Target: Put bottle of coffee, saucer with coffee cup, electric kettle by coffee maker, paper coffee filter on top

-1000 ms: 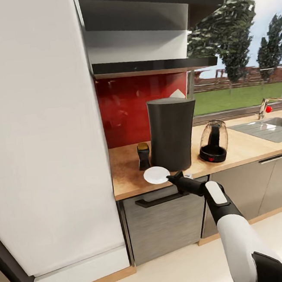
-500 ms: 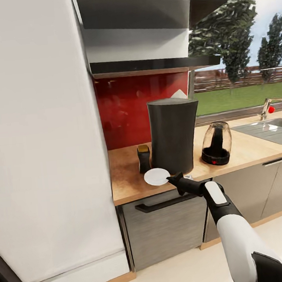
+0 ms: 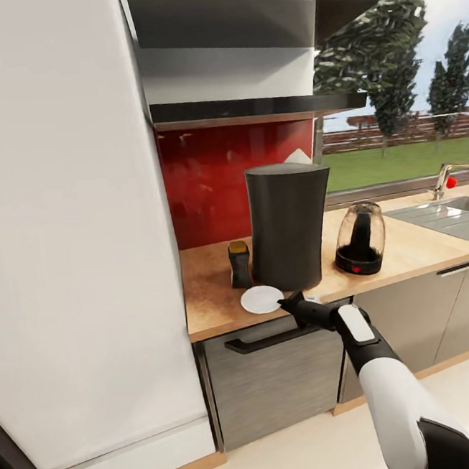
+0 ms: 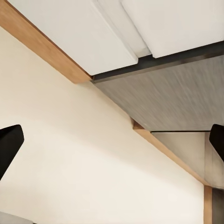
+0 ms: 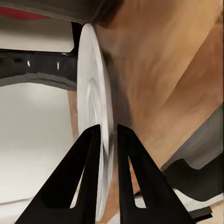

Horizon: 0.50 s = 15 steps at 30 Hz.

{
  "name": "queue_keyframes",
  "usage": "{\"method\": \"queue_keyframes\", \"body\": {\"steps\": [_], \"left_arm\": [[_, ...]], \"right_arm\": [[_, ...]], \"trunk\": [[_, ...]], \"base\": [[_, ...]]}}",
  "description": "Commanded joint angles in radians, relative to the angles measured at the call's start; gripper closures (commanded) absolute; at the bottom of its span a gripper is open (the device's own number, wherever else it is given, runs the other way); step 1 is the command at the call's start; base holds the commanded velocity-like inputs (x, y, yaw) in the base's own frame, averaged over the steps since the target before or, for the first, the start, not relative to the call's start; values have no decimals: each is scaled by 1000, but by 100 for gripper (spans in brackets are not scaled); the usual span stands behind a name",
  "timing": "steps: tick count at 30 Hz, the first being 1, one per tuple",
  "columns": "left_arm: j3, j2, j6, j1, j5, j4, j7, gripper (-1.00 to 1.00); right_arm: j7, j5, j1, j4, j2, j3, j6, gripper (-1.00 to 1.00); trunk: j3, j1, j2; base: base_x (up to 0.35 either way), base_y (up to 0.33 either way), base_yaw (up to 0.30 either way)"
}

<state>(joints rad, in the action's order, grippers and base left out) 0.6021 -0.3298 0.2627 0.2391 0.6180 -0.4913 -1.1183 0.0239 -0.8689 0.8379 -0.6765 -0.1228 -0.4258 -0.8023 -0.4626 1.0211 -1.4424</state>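
Fingers (image 5: 95, 154) of the right gripper (image 3: 288, 302) pinch the saucer's (image 3: 261, 299) rim, low over the tabletop (image 3: 208, 295) before the coffee maker (image 3: 288, 225). Bottle (image 3: 239, 263) and kettle (image 3: 358, 239) flank it; the cup seems left.

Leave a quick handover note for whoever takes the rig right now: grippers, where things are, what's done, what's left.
Right gripper: shut on the saucer, at the countertop edge before the coffee maker.
Left gripper: open, empty, facing the floor.
Done: bottle of coffee and electric kettle stand beside the coffee maker; white paper shows behind its top, likely the filter.
Left: release saucer, add cup.
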Motion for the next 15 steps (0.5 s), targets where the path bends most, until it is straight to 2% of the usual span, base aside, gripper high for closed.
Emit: {"method": "queue_keyframes", "body": {"steps": [1,15], "left_arm": [[-1,0,11,1,6,-1,-1,-100],[-1,0,12,1,6,-1,-3,-100]], "right_arm": [[4,-2,1,15,-1,-5,5,100],[4,-2,1,34,-1,-4,18,100]], "trunk": [[-1,0,-1],[-1,0,-1]], "base": [[0,0,0],[29,24,0]]}}
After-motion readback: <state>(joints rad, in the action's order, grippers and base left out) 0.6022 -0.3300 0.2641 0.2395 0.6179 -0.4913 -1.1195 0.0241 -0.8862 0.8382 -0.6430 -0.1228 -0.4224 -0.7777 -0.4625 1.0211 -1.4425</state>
